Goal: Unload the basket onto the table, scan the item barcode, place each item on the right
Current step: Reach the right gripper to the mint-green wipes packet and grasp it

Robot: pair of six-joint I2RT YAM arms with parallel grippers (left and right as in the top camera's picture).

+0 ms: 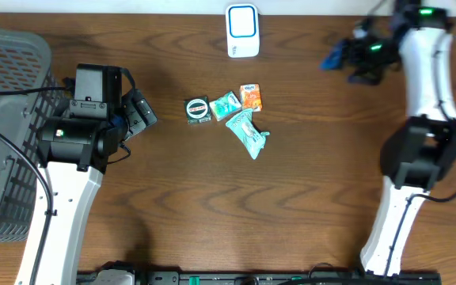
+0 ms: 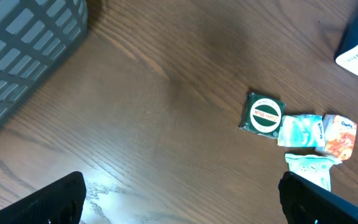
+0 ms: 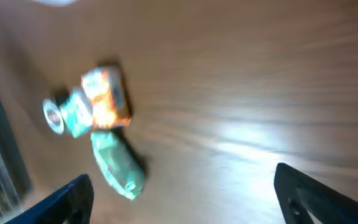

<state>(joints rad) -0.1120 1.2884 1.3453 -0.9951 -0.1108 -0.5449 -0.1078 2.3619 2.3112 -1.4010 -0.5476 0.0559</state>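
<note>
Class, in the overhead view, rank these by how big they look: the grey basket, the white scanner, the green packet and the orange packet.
1. Basket, by far the largest.
2. Scanner.
3. Green packet and orange packet: they look about alike, too close to rank.

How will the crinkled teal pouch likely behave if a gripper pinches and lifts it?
Probably floppy: the teal pouch looks creased and bent, so it may sag. Likely light, being a thin wrapper. It lies flat, so rolling seems unlikely.
</note>
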